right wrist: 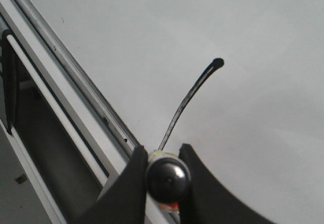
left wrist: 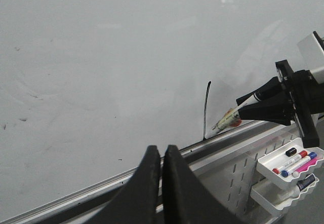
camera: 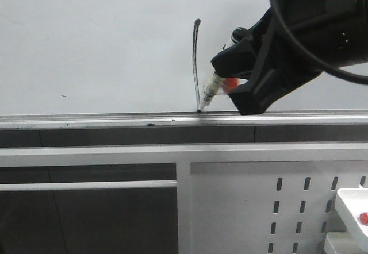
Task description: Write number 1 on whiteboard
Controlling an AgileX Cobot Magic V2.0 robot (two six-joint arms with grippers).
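The whiteboard [camera: 98,47] fills the upper front view, with its silver rail [camera: 115,119] along the lower edge. The number 1 [camera: 196,64] is a thin black stroke with a blob at its top; it also shows in the left wrist view [left wrist: 206,107] and the right wrist view [right wrist: 190,97]. My right gripper [camera: 230,84] is shut on a marker [camera: 210,90], whose tip touches the board at the stroke's lower end by the rail. The marker's black end [right wrist: 167,179] sits between the fingers. My left gripper [left wrist: 163,150] is shut and empty, away from the board.
Below the rail stands a white perforated metal panel [camera: 259,208]. White trays [left wrist: 283,165] with several markers hang on it at the right. A tray corner with a red item [camera: 353,211] shows at the front view's lower right.
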